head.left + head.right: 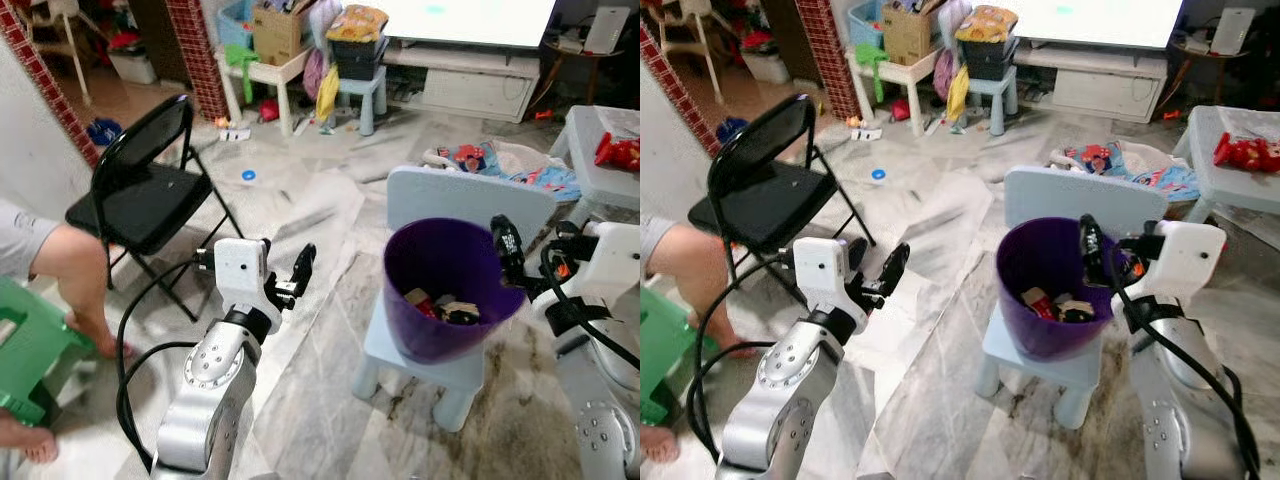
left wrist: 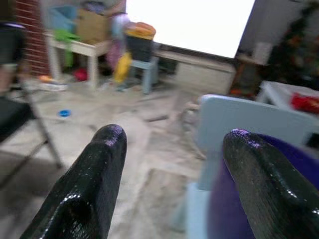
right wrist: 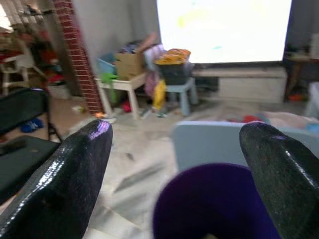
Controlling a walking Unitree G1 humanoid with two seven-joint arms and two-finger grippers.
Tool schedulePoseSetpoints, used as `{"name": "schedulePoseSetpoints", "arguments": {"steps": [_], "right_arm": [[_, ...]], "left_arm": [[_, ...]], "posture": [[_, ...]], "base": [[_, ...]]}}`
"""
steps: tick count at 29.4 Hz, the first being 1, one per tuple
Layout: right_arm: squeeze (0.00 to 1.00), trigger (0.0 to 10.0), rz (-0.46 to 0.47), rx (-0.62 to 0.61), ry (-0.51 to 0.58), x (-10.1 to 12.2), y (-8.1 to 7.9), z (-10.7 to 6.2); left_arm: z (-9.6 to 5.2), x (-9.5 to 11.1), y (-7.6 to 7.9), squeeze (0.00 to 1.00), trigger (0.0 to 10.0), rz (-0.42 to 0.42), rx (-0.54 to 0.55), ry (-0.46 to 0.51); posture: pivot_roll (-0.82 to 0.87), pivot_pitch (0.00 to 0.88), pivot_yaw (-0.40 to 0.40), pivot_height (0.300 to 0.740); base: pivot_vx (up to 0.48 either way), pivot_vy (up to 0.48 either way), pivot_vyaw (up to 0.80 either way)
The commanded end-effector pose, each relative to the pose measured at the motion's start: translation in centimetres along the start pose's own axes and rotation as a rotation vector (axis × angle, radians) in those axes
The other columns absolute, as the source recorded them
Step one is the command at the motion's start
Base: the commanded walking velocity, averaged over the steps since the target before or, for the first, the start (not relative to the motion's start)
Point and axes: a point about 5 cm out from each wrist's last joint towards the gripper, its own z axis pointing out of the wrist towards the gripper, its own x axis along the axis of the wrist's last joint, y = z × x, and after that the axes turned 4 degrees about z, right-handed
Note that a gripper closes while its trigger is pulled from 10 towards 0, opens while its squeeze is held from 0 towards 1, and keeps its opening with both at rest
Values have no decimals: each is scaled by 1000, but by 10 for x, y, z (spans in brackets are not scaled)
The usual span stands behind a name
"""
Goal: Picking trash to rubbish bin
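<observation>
- Purple rubbish bin (image 1: 445,290) sits on a small pale-blue child's chair (image 1: 425,365), right of centre in the head views. Some trash (image 1: 440,308) already lies at the bottom: red, pale and dark bits, too small to identify.
- Right gripper (image 1: 1092,250) hangs at the bin's right rim, fingers short of the opening. In the right wrist view both fingers (image 3: 65,174) stand well apart with nothing between them, so it's open and empty; the bin mouth is below.
- Left gripper (image 1: 292,278) is raised lower centre-left, to the left of the bin and apart from it. The left wrist view shows the fingers (image 2: 87,184) spread, nothing held, bin edge beside one finger.
- My read: a drop into the bin looks done, or the robot is between picks. Neither gripper carries anything.
- Candidates for the next pick, judging by the floor: a small blue round thing (image 1: 248,175) left of centre, upper half of the left eye view, and a white scrap (image 1: 236,134) further up by the white table (image 1: 272,72). Both well apart from the robot.
- Next move probably calls for keeping the right gripper clear of the rim without tipping the bin, which is perched on the chair seat, then turning or walking toward the floor litter.
- Obstacles: black folding chair (image 1: 150,195) at left, a seated person's leg (image 1: 75,275) at far left beside a green stool (image 1: 30,345). Path to the blue thing runs just right of the folding chair.
</observation>
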Motion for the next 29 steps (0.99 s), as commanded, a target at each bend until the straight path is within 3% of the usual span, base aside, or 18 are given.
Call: {"name": "schedulePoseSetpoints", "arguments": {"steps": [1,5,20,29], "right_arm": [[24,10000,-10,-22,10,3,5,-1],[0,10000,-14,-23,12,4,6,0],[0,10000,-33,-21,15,8,9,3],[0,10000,-52,-22,19,11,11,4]], "left_arm": [[2,0,5,0,10000,-3,-8,2],[5,1,7,0,10000,-2,-18,13],[9,2,9,0,10000,-20,-22,37],[15,5,1,0,10000,-25,-2,55]], "posture": [[-25,80,23,740],[-30,73,20,740],[-46,69,9,740],[-58,71,3,740]], "base": [[0,326,0],[0,75,0],[0,0,-800],[0,0,-800]]}}
